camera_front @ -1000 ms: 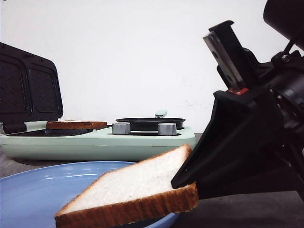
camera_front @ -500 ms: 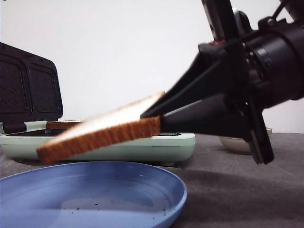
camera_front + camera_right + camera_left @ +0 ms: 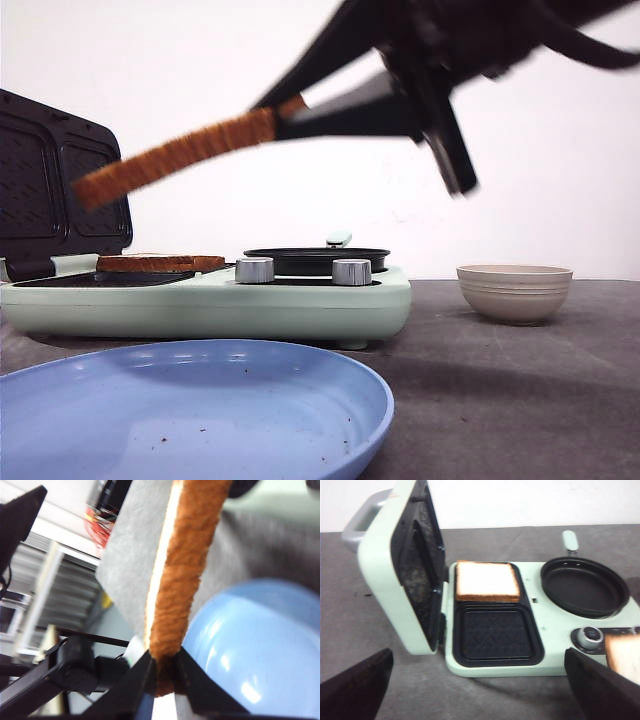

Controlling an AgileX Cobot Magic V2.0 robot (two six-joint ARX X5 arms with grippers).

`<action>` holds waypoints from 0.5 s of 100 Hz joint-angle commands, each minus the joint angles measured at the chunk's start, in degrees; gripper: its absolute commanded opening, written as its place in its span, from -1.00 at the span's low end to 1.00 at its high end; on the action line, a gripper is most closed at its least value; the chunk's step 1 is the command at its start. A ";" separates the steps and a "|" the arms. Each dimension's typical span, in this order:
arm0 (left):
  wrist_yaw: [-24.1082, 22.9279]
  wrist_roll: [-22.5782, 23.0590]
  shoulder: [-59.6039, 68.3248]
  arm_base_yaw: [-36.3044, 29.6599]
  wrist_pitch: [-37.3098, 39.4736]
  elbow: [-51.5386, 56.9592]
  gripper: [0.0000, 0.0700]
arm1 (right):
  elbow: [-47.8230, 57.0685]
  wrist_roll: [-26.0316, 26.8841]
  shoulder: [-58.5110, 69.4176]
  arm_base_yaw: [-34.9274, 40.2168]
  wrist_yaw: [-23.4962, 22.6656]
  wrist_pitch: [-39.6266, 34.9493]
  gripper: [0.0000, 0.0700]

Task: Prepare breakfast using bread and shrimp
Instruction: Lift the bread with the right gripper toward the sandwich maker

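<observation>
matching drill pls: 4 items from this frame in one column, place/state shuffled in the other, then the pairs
Items
1. held bread
2. other bread
3. blue plate
4. pan

Place or state
A. on the maker's right side, nothing in it
B. lies in a tray of the open sandwich maker
C. in the air, clamped by the right gripper
D. on the table, only crumbs left

Pairs: 1-C, 2-B, 3-D, 4-A
</observation>
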 commanded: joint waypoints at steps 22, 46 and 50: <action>-1.05 4.13 0.24 3.26 0.24 0.31 1.00 | 17.46 -8.37 13.11 -0.44 -0.13 -5.09 -1.00; -1.05 4.09 0.24 4.74 0.22 0.31 1.00 | 30.75 -8.74 25.92 -0.44 -0.46 -5.75 -1.00; -1.05 4.02 0.24 4.76 0.20 0.31 1.00 | 32.68 -8.76 27.82 -0.44 -0.46 -5.88 -1.00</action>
